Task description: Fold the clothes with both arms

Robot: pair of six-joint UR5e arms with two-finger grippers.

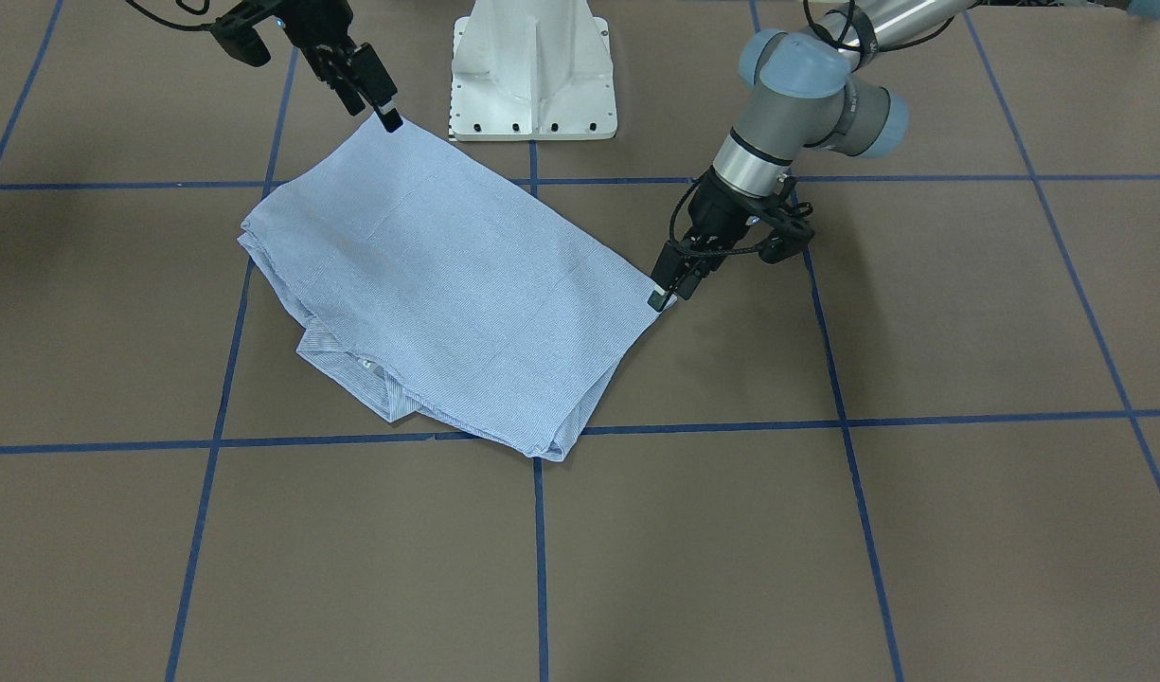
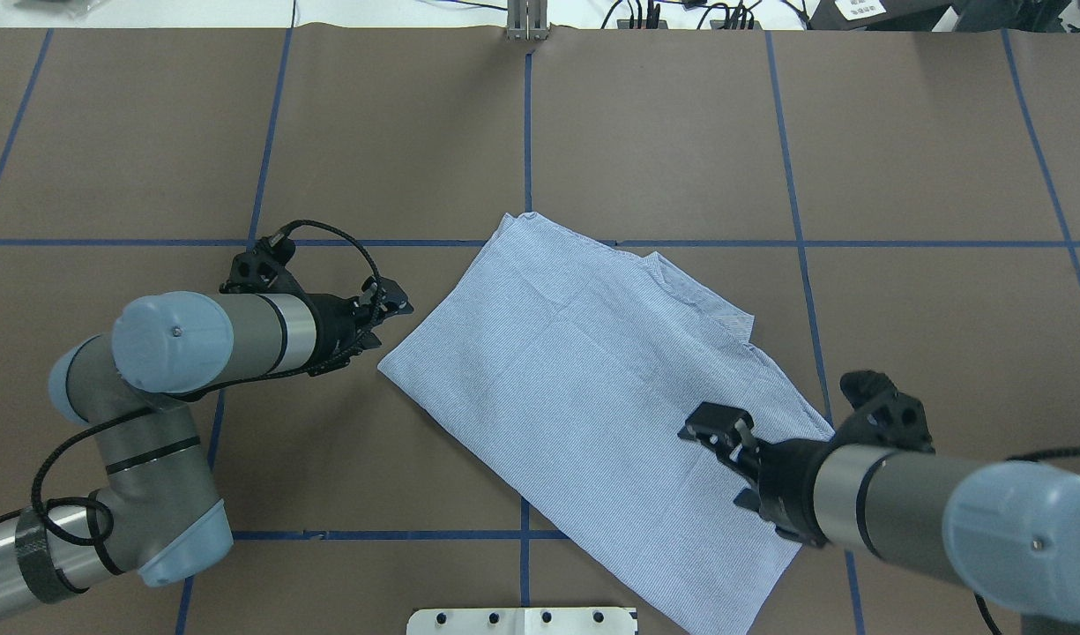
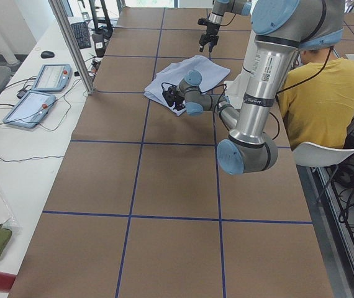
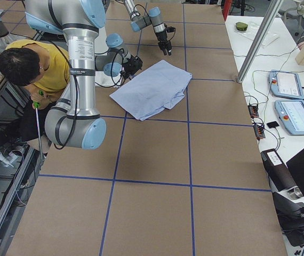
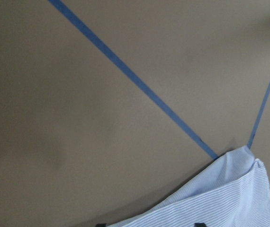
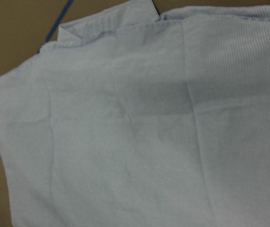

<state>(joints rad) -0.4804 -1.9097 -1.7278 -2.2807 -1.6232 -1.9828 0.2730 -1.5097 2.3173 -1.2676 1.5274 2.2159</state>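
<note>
On the brown worktop, gridded with blue tape lines, the shirt lies flat. It is folded to a rough rectangle, skewed to the grid, just in front of the white pedestal base. Collar edge and small white label poke out from under the top layer on the side away from the robot.

Left arm reaches in low from its side, right arm from the other.

Left end effector sits at the shirt corner on its side. The wrist view shows its fingertips spread wide with the cloth edge between them, so released, nothing pinched.

Right end effector hangs over the shirt's base-side half. It's released.
</note>
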